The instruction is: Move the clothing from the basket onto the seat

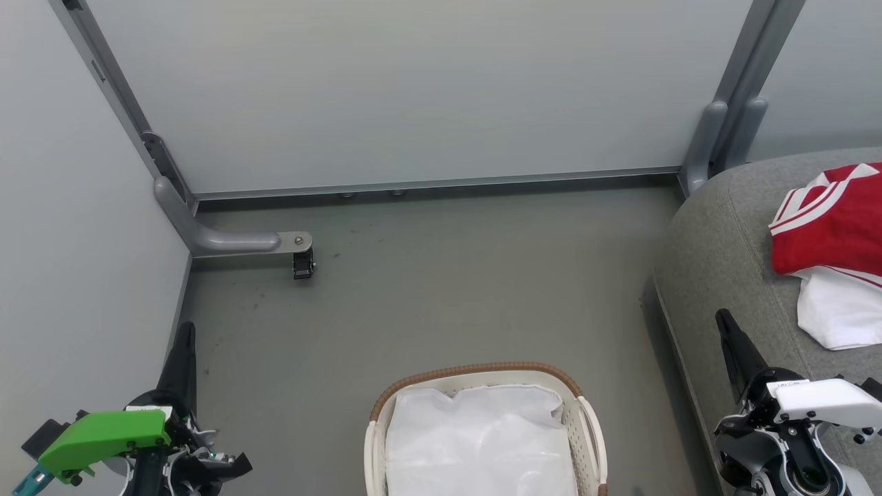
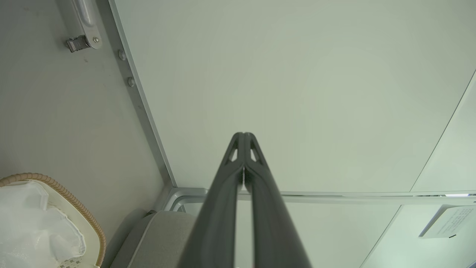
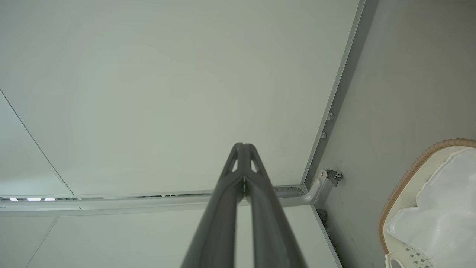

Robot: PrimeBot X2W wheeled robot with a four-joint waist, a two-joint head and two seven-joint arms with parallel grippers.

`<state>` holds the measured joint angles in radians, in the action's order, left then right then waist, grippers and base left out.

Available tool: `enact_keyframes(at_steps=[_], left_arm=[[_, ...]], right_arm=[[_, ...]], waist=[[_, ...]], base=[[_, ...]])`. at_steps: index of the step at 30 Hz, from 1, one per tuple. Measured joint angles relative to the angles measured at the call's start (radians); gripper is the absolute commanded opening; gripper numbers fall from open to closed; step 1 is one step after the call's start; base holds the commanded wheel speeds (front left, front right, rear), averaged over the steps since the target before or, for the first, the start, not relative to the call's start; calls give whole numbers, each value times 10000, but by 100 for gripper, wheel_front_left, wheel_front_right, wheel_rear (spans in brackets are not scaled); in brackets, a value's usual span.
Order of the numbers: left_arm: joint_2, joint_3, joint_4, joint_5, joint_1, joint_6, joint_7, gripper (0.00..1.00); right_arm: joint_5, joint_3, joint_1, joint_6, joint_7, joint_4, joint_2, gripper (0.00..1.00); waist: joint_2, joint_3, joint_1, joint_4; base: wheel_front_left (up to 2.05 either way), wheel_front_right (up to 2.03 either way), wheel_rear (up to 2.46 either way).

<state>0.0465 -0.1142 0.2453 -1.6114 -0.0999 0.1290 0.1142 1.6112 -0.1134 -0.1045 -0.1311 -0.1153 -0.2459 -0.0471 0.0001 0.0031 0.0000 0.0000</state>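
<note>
The clothing [image 1: 830,234] lies on the seat [image 1: 723,262] at the right edge of the head view: a red garment with white stripes, bunched up, with a white piece showing from under its near side (probably a second garment, though the frame edge cuts it off). The basket [image 1: 482,372] stands on the grey floor [image 1: 427,289] at the bottom centre, just left of the seat and apart from it. Inside it a glossy white liner sheet [image 1: 479,441] covers most of what can be seen of its interior.

The left claw [image 1: 182,358] hangs at the lower left, well apart from the basket, its dark fingers pointing up the view. In the left wrist view the two fingers press together at the tips with nothing between them. The right claw [image 1: 734,344] sits at the lower right, over the near edge of the seat and short of the clothing. Its wrist view shows the fingers likewise closed tip to tip and empty, aimed at a pale wall panel [image 1: 413,89].
</note>
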Motion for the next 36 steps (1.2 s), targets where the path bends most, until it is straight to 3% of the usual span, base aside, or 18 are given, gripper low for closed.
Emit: enact_keyframes(at_steps=[36], left_arm=[[4, 2, -4, 0, -17, 0, 2, 0]], right_arm=[[0, -2, -3, 0, 0, 2, -4, 0]], waist=[[0, 0, 0, 0]], base=[[0, 0, 0]])
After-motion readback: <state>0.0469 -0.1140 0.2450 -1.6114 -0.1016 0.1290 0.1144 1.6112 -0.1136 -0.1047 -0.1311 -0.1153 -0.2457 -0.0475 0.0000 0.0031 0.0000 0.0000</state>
